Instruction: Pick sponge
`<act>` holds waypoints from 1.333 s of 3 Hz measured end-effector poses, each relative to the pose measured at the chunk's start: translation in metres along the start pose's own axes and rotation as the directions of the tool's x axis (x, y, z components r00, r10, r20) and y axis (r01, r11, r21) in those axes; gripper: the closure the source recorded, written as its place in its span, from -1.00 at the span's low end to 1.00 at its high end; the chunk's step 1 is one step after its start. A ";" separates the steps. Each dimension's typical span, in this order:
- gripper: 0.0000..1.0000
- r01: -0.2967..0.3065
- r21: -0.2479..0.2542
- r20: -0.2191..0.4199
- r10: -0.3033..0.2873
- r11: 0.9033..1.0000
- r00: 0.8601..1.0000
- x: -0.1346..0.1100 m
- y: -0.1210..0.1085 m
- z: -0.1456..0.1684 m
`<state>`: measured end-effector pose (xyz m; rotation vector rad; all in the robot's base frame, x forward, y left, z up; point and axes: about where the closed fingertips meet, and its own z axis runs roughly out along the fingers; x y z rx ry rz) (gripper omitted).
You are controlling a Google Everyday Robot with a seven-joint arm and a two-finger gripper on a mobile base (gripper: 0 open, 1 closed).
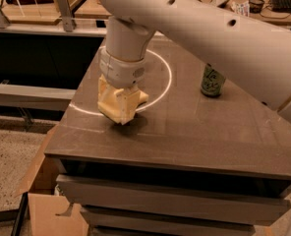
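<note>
My gripper (119, 113) hangs from the white arm over the left part of the dark table (194, 136), pointing down. Its pale yellow fingers (107, 101) are shut on the sponge (141, 98), a pale yellow foam pad. The pad's front left part shows between the fingers, and its right end sticks out behind them. The fingertips sit just at or slightly above the tabletop, with a dark shadow under them.
A green can (213, 79) stands upright on the table to the right, partly behind the arm. A white ring (169, 77) is marked on the tabletop. A cardboard box (43, 211) sits on the floor at lower left. Cluttered desks stand behind.
</note>
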<state>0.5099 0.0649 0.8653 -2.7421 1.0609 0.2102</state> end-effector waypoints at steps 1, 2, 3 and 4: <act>1.00 -0.233 0.106 0.132 0.219 0.967 0.967 0.041 0.005 -0.040; 1.00 -0.423 0.153 0.332 0.356 0.893 0.874 0.085 0.016 -0.072; 1.00 -0.473 0.184 0.480 0.341 0.861 0.808 0.086 0.003 -0.100; 1.00 -0.473 0.187 0.486 0.338 0.861 0.806 0.085 0.001 -0.100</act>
